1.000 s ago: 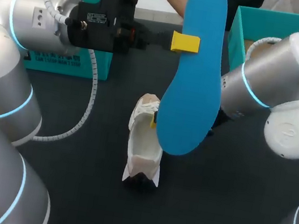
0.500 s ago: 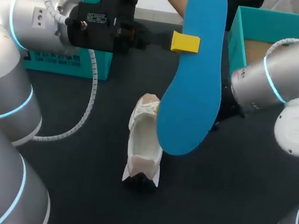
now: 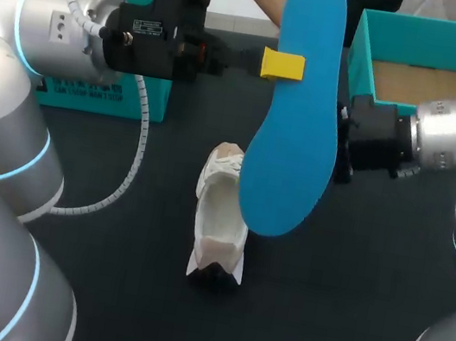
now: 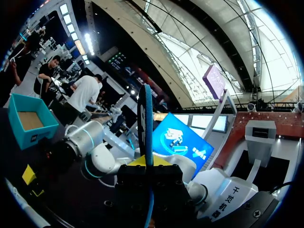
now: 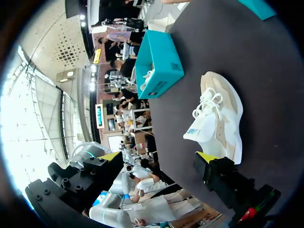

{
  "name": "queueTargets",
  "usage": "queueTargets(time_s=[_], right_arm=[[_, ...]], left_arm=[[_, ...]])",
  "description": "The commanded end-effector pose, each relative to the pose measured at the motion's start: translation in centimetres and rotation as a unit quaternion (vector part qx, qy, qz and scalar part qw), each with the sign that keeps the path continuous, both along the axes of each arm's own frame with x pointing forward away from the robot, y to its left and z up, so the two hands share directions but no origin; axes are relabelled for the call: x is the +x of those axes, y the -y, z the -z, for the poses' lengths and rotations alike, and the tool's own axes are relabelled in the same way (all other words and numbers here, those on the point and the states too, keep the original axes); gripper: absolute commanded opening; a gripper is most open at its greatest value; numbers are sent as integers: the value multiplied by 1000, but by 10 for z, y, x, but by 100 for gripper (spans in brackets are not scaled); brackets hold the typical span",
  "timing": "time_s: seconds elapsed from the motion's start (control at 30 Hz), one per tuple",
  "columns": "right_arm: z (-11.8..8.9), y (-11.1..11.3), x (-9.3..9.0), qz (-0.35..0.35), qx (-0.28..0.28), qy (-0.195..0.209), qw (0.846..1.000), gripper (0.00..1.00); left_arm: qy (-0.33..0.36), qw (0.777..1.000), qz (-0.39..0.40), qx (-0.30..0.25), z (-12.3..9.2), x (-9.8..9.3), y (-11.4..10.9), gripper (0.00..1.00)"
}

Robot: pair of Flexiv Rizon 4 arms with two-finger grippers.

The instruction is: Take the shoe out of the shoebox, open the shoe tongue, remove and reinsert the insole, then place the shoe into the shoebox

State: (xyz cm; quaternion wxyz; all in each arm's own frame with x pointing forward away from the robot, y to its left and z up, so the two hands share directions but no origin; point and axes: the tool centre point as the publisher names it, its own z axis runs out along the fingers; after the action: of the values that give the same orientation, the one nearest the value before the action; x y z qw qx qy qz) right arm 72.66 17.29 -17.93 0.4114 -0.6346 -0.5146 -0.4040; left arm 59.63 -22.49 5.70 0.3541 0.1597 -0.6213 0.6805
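Black table (image 3: pixel 351 270): white shoe (image 3: pixel 221 222) centre, left teal box (image 3: pixel 91 99), right teal box (image 3: pixel 435 30).

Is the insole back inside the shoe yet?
No, the left end effector holds the blue insole up in the air, outside the shoe.

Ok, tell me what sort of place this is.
Probably a robot bench for shoe-packing practice: a dark table carries an open teal shoebox and a white shoe, and the left gripper holds a blue insole above it.
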Motion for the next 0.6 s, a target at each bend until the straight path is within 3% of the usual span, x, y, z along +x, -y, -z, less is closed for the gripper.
queueTargets(time_s=[0.03, 0.6], right_arm=[[-13, 4, -4, 16, 97, 15, 995, 100], [-17, 3, -3, 18, 93, 17, 995, 100]], left_arm=[[0, 1000, 0, 0, 1, -1, 0, 0], [0, 1000, 0, 0, 1, -1, 0, 0]])
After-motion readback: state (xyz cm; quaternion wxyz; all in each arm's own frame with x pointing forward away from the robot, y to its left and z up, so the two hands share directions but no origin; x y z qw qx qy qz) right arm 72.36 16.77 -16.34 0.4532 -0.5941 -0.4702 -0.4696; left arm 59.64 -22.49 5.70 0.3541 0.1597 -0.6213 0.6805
